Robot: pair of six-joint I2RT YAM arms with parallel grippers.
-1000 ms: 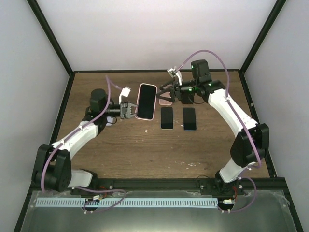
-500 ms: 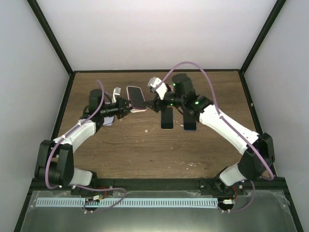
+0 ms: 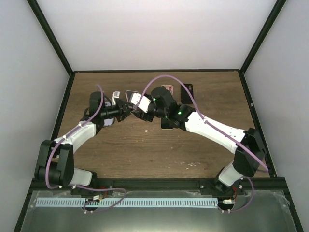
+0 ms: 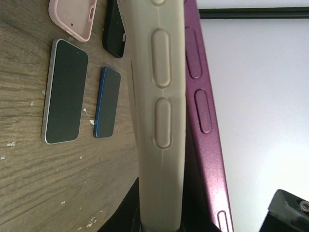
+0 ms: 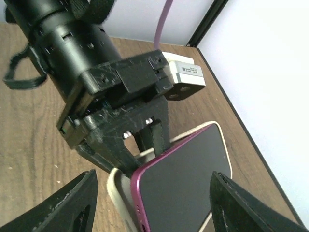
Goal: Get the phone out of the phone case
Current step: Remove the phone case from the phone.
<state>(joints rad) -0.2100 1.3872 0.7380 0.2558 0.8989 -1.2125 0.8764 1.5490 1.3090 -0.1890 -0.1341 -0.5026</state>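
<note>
Left gripper (image 3: 125, 110) on case (image 4: 157, 121); phone (image 4: 205, 121) (magenta) — part-out

A brown wood-grain surface (image 3: 145, 150), flecked with pale scuffs, sits inside a booth. Behind the surface rises a plain white back wall (image 3: 154, 34). Pale side walls (image 3: 24, 96) flank it, with black frame bars (image 3: 50, 36) at the corners. A grey metal ledge (image 3: 270, 212) runs along its near edge. The light is soft and even.

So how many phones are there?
3. A purple phone in the beige case, held up; a silver-edged phone and a blue phone lying side by side on the table. Others may be hidden.
</note>
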